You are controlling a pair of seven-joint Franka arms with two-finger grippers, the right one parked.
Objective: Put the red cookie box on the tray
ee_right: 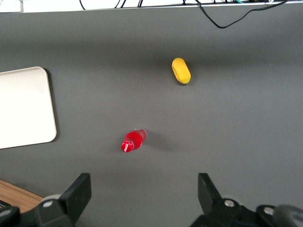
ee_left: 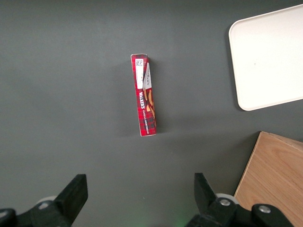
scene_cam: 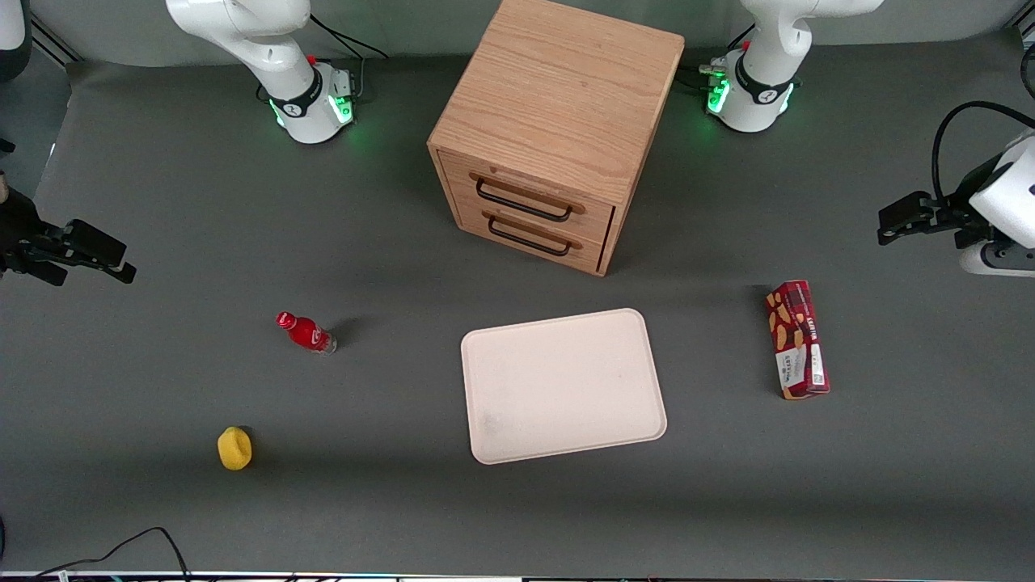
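Note:
The red cookie box (scene_cam: 796, 339) lies on its narrow side on the dark grey table, beside the tray and toward the working arm's end. The wrist view shows the box (ee_left: 144, 97) with its white label patch and cookie pictures. The pale cream tray (scene_cam: 562, 384) sits mid-table in front of the drawer cabinet with nothing on it, and one end of the tray (ee_left: 270, 61) is in the wrist view. My left gripper (scene_cam: 888, 227) hangs above the table, farther from the front camera than the box and apart from it. This gripper (ee_left: 139, 182) is open and holds nothing.
A wooden two-drawer cabinet (scene_cam: 558, 129) stands farther from the camera than the tray. A small red bottle (scene_cam: 306, 332) and a yellow object (scene_cam: 234, 448) lie toward the parked arm's end. A black cable (scene_cam: 145, 537) runs along the near edge.

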